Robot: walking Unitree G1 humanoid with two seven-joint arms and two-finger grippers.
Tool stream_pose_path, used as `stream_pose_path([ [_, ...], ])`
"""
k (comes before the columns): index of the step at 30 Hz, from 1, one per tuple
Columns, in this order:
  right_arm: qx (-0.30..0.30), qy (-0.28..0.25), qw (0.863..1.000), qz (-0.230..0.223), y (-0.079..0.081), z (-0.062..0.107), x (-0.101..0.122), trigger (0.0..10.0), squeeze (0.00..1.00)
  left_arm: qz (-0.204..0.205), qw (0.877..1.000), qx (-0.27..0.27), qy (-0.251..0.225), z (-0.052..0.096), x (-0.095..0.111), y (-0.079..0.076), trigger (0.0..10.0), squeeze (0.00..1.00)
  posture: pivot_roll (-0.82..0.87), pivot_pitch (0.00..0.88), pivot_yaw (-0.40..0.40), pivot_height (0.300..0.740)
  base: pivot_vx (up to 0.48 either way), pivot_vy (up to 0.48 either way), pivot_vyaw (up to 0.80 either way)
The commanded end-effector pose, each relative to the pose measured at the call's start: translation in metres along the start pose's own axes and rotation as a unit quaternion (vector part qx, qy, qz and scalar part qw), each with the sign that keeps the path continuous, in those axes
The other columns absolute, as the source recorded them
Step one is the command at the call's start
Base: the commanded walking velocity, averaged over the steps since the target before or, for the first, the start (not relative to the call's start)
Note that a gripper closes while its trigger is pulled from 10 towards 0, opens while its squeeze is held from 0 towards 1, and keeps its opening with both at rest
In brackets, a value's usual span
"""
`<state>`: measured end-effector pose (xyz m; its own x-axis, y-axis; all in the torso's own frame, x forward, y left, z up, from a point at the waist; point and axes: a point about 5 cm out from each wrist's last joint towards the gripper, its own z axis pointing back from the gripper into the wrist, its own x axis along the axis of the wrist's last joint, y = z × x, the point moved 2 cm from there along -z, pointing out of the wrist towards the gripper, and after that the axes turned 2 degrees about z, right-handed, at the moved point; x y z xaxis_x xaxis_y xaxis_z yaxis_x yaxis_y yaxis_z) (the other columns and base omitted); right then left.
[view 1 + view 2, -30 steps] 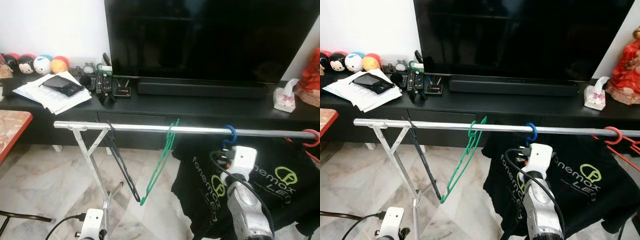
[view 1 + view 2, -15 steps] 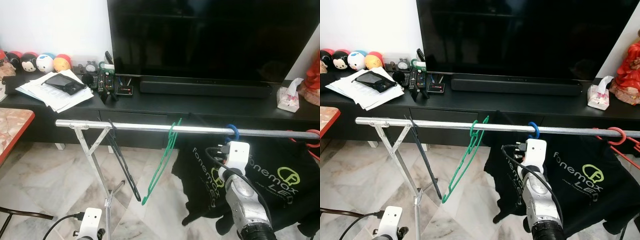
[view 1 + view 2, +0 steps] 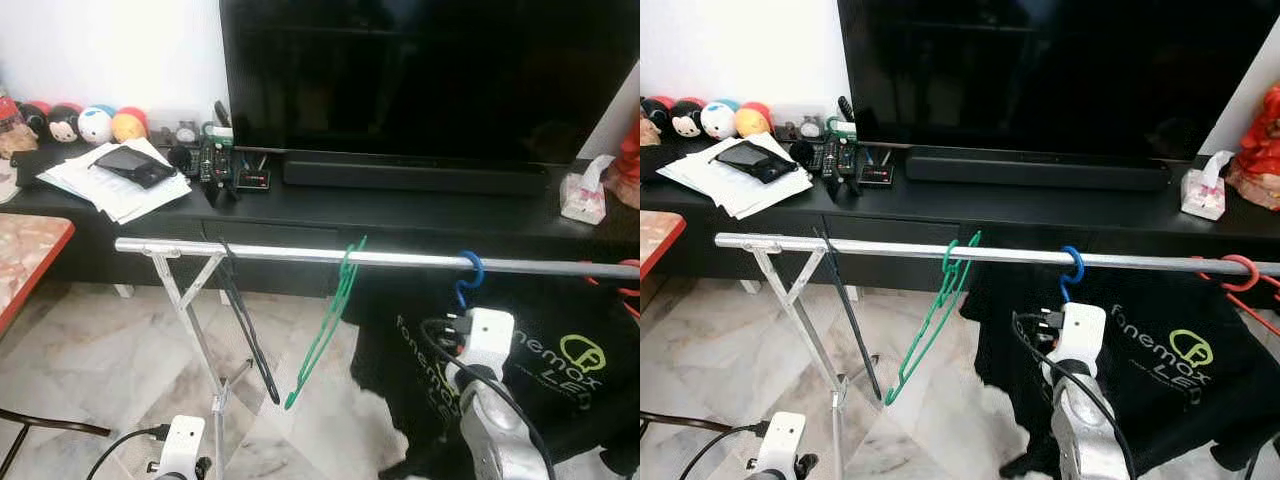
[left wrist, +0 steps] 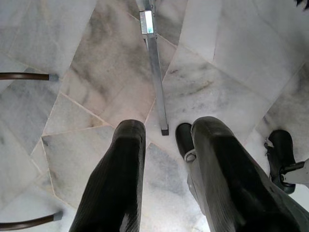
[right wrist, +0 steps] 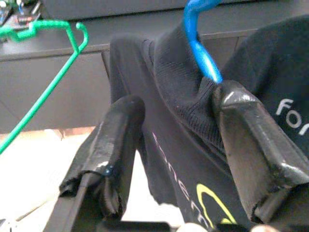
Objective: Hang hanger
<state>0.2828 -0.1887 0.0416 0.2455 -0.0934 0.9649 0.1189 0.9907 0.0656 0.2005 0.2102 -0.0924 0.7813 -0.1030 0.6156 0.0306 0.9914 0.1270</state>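
At 7 o'clock low in the head views, the left gripper [image 4: 161,159] hangs idle over the veined grey-white marble floor [image 4: 72,58], its ribbed black jaws released and parted, holding nothing; its wrist view adds a slim metal foot bar of the rack [image 4: 155,72] lying on the tiles. At 5 o'clock the silver right arm [image 3: 490,420] rises toward the rail, and the right gripper [image 5: 178,159] has its jaws spread wide, one black pad [image 5: 241,125] touching the knitted collar of the black T-shirt with green-and-white print [image 3: 1160,350], the other pad beside the shirt's front, nothing clamped. That wrist view shows the collar's rib texture and the neck of the blue plastic hanger [image 5: 198,48] emerging from it, which the head views cannot resolve; they show its hook [image 3: 467,272] over the horizontal shiny metal rail [image 3: 290,254] at about 3 o'clock. Left of it on the rail hang a thin green wire hanger [image 3: 325,325] and a black hanger [image 3: 248,335], with a red hanger [image 3: 1237,275] at the far right end. Beyond stands the long black TV worktop [image 3: 400,212] with a soundbar [image 3: 410,175], papers [image 3: 120,180], round plush toys [image 3: 90,123] and a large dark television [image 3: 420,70].
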Motion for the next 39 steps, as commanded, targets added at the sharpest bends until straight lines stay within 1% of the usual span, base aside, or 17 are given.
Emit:
stream_pose_path([
  [1, -0.005, -0.01, 1.0, -0.007, -0.004, 0.001, 0.008, 10.0, 1.0, -0.011, 1.0, -0.008, 0.006, 0.0, -0.001, -0.004, 10.0, 0.0, -0.09, 0.0, -0.044, 0.74, 0.0, 0.0, 0.0],
  [4, -0.007, -0.012, 1.0, 0.001, -0.005, 0.0, 0.013, 10.0, 1.0, -0.011, 1.0, -0.008, 0.006, 0.0, -0.001, -0.004, 10.0, 0.0, -0.1, 0.0, -0.044, 0.74, 0.0, 0.0, 0.0],
  [9, -0.002, -0.025, 1.0, -0.002, -0.006, -0.003, 0.024, 10.0, 1.0, -0.009, 1.0, -0.008, 0.006, 0.0, -0.001, -0.004, 10.0, 0.0, -0.09, 0.0, -0.045, 0.74, 0.0, 0.0, 0.0],
  [13, 0.011, -0.012, 1.0, 0.022, -0.007, -0.011, 0.025, 10.0, 1.0, -0.009, 1.0, -0.009, 0.007, 0.0, -0.001, -0.004, 10.0, 0.0, -0.1, 0.0, -0.044, 0.74, 0.0, 0.0, 0.0],
  [18, 0.016, -0.015, 0.999, 0.028, -0.007, -0.018, 0.032, 10.0, 1.0, -0.008, 1.0, -0.008, 0.007, 0.0, -0.001, -0.004, 10.0, 0.0, -0.1, 0.0, -0.045, 0.74, 0.0, 0.0, 0.0],
  [19, 0.018, -0.006, 0.999, 0.037, -0.008, -0.022, 0.032, 10.0, 1.0, -0.007, 1.0, -0.008, 0.007, 0.0, -0.001, -0.004, 10.0, 0.0, -0.1, 0.0, -0.045, 0.74, 0.0, 0.0, 0.0],
  [20, 0.023, 0.005, 0.999, 0.048, -0.007, -0.024, 0.031, 10.0, 0.93, -0.007, 1.0, -0.008, 0.007, 0.0, -0.001, -0.005, 10.0, 0.0, -0.1, 0.0, -0.045, 0.74, 0.0, 0.0, 0.0],
  [21, 0.028, 0.016, 0.998, 0.061, -0.007, -0.026, 0.029, 10.0, 0.93, -0.007, 1.0, -0.008, 0.007, -0.001, -0.001, -0.005, 10.0, 0.0, -0.1, 0.0, -0.045, 0.74, 0.0, 0.0, 0.0],
  [22, 0.035, 0.028, 0.997, 0.064, -0.007, -0.027, 0.025, 10.0, 0.0, -0.006, 1.0, -0.008, 0.007, -0.001, -0.001, -0.005, 10.0, 0.0, -0.09, 0.0, -0.046, 0.74, 0.0, 0.0, 0.0],
  [23, 0.039, 0.035, 0.996, 0.065, -0.006, -0.028, 0.023, 10.0, 0.0, -0.006, 1.0, -0.008, 0.007, -0.001, -0.001, -0.005, 10.0, 0.0, -0.09, 0.0, -0.046, 0.74, 0.0, 0.0, 0.0],
  [25, 0.062, 0.067, 0.993, 0.078, -0.006, -0.03, 0.012, 10.0, 0.0, -0.005, 1.0, -0.008, 0.008, 0.0, -0.001, -0.006, 10.0, 0.0, -0.09, 0.0, -0.047, 0.74, 0.0, 0.0, 0.0],
  [27, 0.06, 0.073, 0.992, 0.082, -0.009, -0.033, 0.01, 10.0, 0.0, -0.005, 1.0, -0.008, 0.007, 0.0, -0.001, -0.006, 10.0, 0.0, -0.09, 0.0, -0.048, 0.74, 0.0, 0.0, 0.0],
  [29, 0.054, 0.074, 0.992, 0.082, -0.013, -0.036, 0.012, 10.0, 0.0, -0.004, 1.0, -0.008, 0.007, -0.001, -0.001, -0.005, 10.0, 0.0, -0.08, 0.0, -0.049, 0.74, 0.0, 0.0, 0.0],
  [33, 0.05, 0.074, 0.993, 0.083, -0.018, -0.041, 0.017, 10.0, 0.0, -0.005, 1.0, -0.007, 0.006, 0.0, -0.001, -0.004, 10.0, 0.0, -0.08, 0.0, -0.048, 0.74, 0.0, 0.0, 0.0],
  [39, 0.058, 0.077, 0.992, 0.082, -0.019, -0.044, 0.017, 10.0, 0.0, -0.006, 1.0, -0.007, 0.006, 0.0, -0.001, -0.005, 10.0, 0.0, -0.08, 0.0, -0.049, 0.74, 0.0, 0.0, 0.0],
])
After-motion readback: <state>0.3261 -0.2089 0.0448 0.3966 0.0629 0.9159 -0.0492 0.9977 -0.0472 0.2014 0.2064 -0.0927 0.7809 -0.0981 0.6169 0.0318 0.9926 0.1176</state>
